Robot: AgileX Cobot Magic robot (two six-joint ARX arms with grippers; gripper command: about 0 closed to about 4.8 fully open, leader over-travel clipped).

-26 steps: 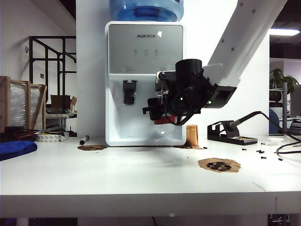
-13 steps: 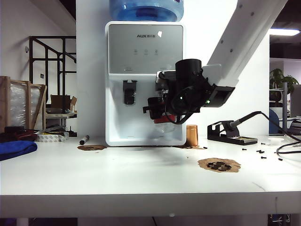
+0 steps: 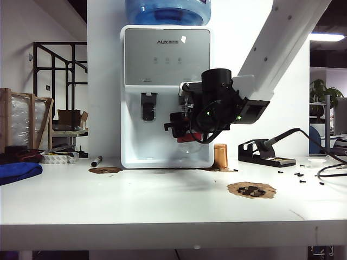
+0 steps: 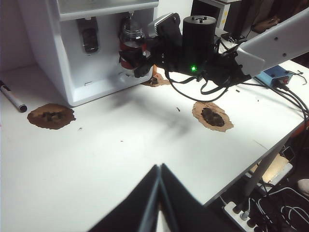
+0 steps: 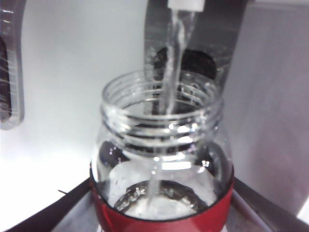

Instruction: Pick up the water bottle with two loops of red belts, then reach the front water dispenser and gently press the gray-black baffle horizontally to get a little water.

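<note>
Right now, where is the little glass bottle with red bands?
The clear glass bottle sits in the right pincer, under the white dispenser's right-hand tap in the exterior view.

A small copper-coloured cylinder [image 3: 220, 156] stands upright on the white counter [image 3: 162, 200], just below the right tool and a little to its right in the exterior view. Further right of that tool sits a black soldering-iron stand [image 3: 268, 154] with its cable, and small dark screws [image 3: 298, 174] lie scattered beyond it. A brown cork-like mat [image 3: 251, 189] with dark bits on it lies nearer the front edge, below and right of the tool. Well to the tool's left lie a second brown mat [image 3: 105, 170], a black marker pen [image 3: 97, 160], a tape roll [image 3: 59, 158] and a blue cloth [image 3: 19, 171].
</note>
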